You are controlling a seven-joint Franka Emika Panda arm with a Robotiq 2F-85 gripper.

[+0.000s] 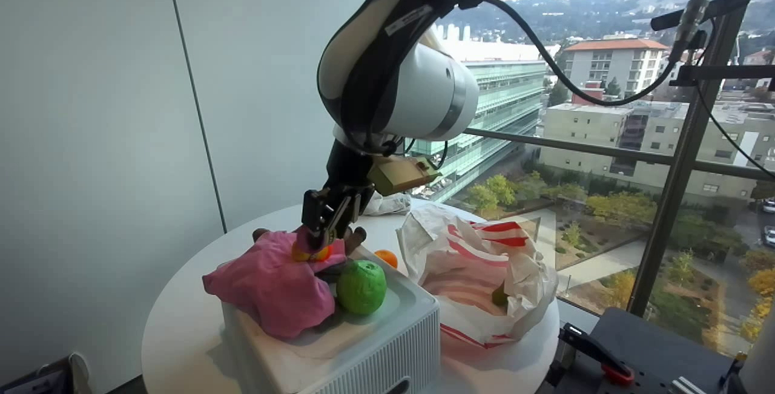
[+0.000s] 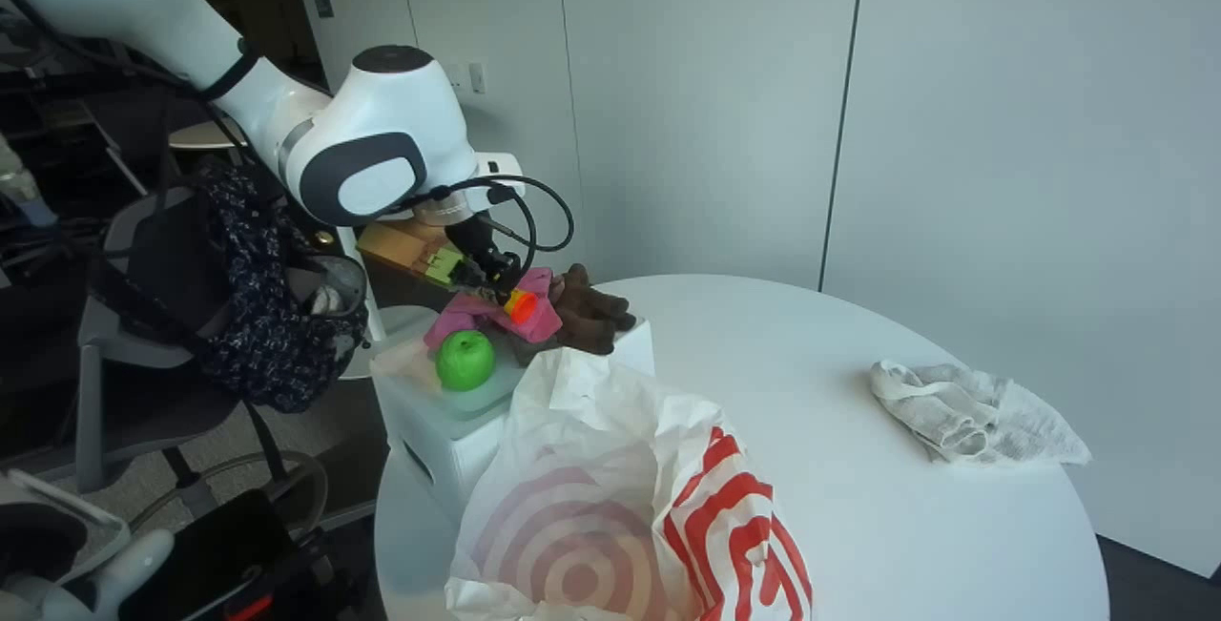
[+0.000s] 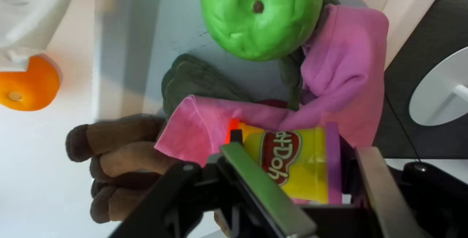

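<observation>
A yellow Play-Doh can point(image 3: 310, 168) with a purple lid, right by another with an orange lid, sits sideways between the fingers of my gripper point(image 3: 291, 150), which is shut on it end to end. In both exterior views the can point(image 2: 522, 306) is right at a pink cloth point(image 1: 284, 285); whether it rests on the cloth I cannot tell. The cloth lies bunched on a white box point(image 1: 387, 345). Close by on the box sits a green apple point(image 1: 361, 287). A brown plush toy point(image 2: 584, 311) pokes out beside the cloth. Something dark green point(image 3: 201, 80) is partly covered by it.
Next to the box stands an open white plastic bag point(image 1: 478, 273) with red stripes, a small greenish thing point(image 1: 500, 295) inside. An orange fruit point(image 3: 31, 84) lies between box and bag. A crumpled white cloth point(image 2: 973, 411) lies on the round white table point(image 2: 811, 392).
</observation>
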